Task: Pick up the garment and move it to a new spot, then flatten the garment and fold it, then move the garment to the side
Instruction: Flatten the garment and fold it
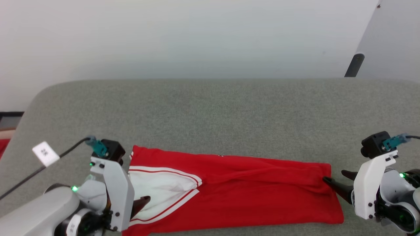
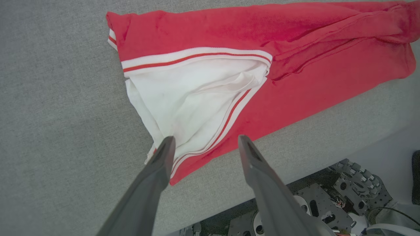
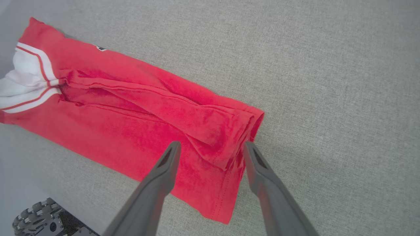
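Observation:
The garment (image 1: 249,193), a red jersey folded into a long strip, lies across the near part of the grey surface (image 1: 210,114). Its white sleeve with striped trim (image 1: 157,193) shows at the left end. My left gripper (image 2: 205,144) hovers open over the sleeve's near corner (image 2: 183,114), fingers apart and holding nothing. My right gripper (image 3: 211,149) is open at the strip's right end (image 3: 216,137), its fingers straddling the bunched red hem. In the head view the right gripper (image 1: 336,180) hovers above the right edge. The letters and number are hidden by the fold.
The grey padded surface stretches wide behind the garment up to a pale wall (image 1: 197,36). A cable with a white tag (image 1: 46,153) runs from the left arm. The surface's near edge and robot base parts (image 2: 328,203) lie just below the garment.

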Motion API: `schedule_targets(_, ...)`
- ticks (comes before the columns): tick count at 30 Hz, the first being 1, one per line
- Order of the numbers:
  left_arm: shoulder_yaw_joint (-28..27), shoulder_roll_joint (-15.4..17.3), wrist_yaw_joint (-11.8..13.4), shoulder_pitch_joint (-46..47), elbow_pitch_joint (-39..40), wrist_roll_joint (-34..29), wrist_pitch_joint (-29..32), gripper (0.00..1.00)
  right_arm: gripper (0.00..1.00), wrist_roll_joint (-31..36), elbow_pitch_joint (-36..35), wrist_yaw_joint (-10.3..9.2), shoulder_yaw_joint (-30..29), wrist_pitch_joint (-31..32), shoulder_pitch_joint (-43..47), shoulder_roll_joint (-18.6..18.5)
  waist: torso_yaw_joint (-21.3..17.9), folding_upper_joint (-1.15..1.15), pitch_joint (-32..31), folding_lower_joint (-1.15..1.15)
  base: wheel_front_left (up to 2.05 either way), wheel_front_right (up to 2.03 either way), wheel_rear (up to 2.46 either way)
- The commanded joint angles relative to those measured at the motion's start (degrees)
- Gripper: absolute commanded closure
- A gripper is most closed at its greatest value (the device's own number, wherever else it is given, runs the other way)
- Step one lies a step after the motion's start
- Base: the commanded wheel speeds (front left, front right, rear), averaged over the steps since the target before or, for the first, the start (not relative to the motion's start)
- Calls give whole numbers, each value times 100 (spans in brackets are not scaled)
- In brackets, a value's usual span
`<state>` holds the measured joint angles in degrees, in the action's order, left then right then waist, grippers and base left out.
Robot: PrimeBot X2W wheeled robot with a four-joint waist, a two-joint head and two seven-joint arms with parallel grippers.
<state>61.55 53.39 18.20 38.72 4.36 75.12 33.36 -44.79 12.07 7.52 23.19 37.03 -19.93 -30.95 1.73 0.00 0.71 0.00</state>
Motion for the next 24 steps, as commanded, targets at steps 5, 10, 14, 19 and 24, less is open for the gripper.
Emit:
schedule_targets(5, -65, 86, 67, -247, 156, -116, -415, 0, 0, 165, -192, -6, -246, -186, 280, 103, -35, 0, -143, 0, 0, 0, 0)
schedule_targets(10, -178, 65, 72, -507, 243, -374, -1228, 0, 0, 339, -408, -6, -578, -583, 563, 244, -41, 0, -213, 0, 0, 0, 0)
schedule_targets(14, -299, -19, 45, -728, 188, -589, -2009, 0, 0, 549, -527, -6, -863, -945, 838, 390, -14, 0, -264, 0, 0, 0, 0)
schedule_targets(19, -429, -174, 65, -1023, -28, -798, -2933, 0, 0, 697, -621, -6, -1202, -1210, 1186, 586, 8, 0, -327, 0, 0, 0, 0)
schedule_targets(24, -562, -356, 44, -1292, -334, -981, -3796, 0, 0, 843, -698, -6, -1516, -1253, 1503, 766, 13, 0, -370, 0, 0, 0, 0)
